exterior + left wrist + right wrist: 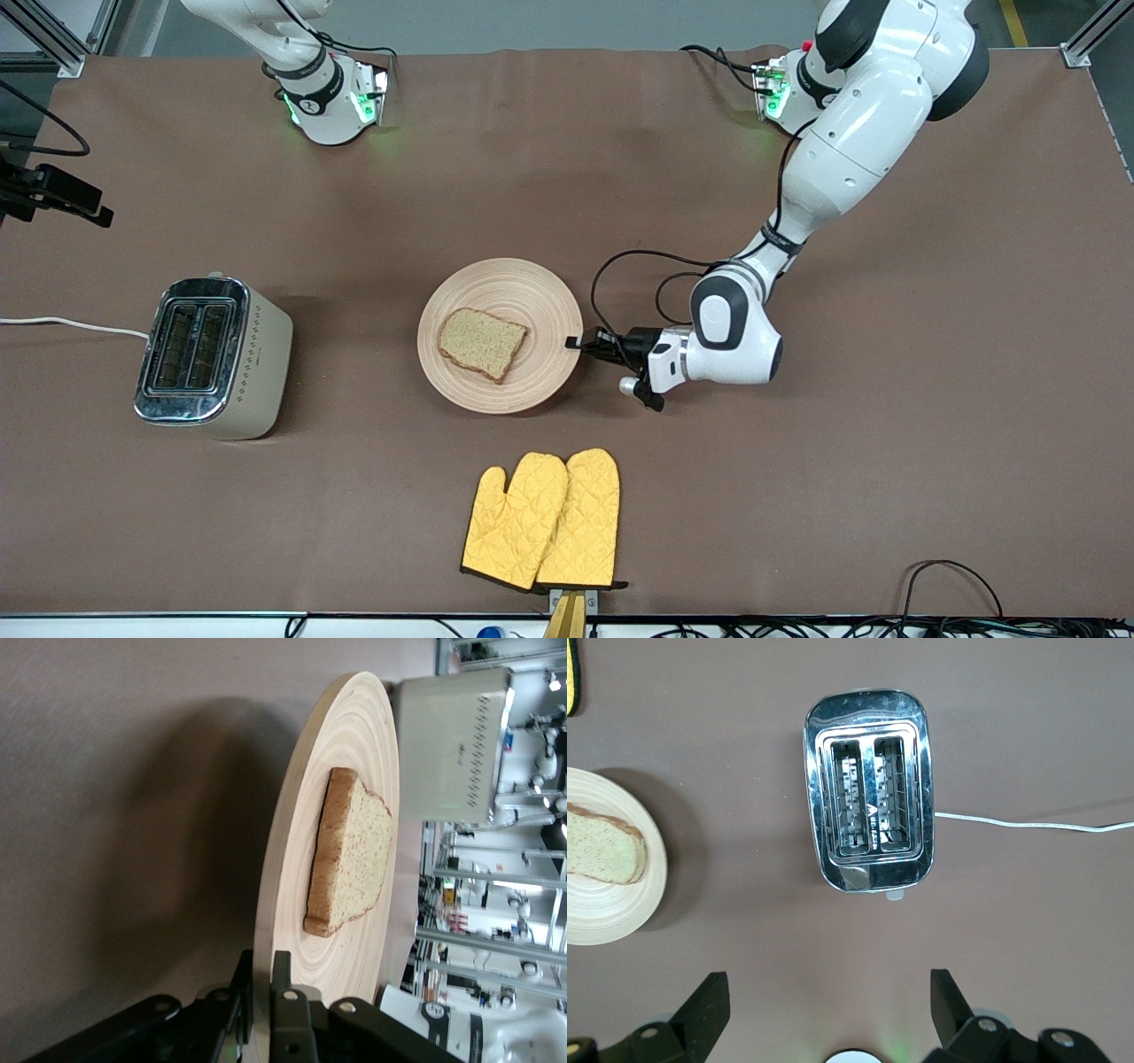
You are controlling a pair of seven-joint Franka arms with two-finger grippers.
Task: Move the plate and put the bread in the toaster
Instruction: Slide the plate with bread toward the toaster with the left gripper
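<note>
Brown cloth covers the table (930, 425), where 1 plate (532, 292), 1 slice of bread (481, 342), 1 toaster (213, 359) and 2 yellow oven mitts (542, 521) are laid out between 2 robot arms. The left hand (578, 344) sits low at the plate's rim on the side toward the left arm's end of the table, its 2 fingers (285, 1010) closed to a narrow gap with the wooden edge between them, 1 finger above the rim and 1 below. The bread lies flat on the plate, a little off centre, just in front of that hand's fingertips and not touching them. Past the plate from the left hand, toward the right arm's end of the table, stands the toaster, upright, its 2 slots facing up and its white cord (71, 324) trailing off the table edge. The right hand (824, 1010) waits high above the table, off to one side of the toaster, with its 2 fingers (704, 1005) spread wide and gripping nothing. The 2 mitts lie side by side, overlapping, nearer to the front camera than the plate and well apart from both hands.
</note>
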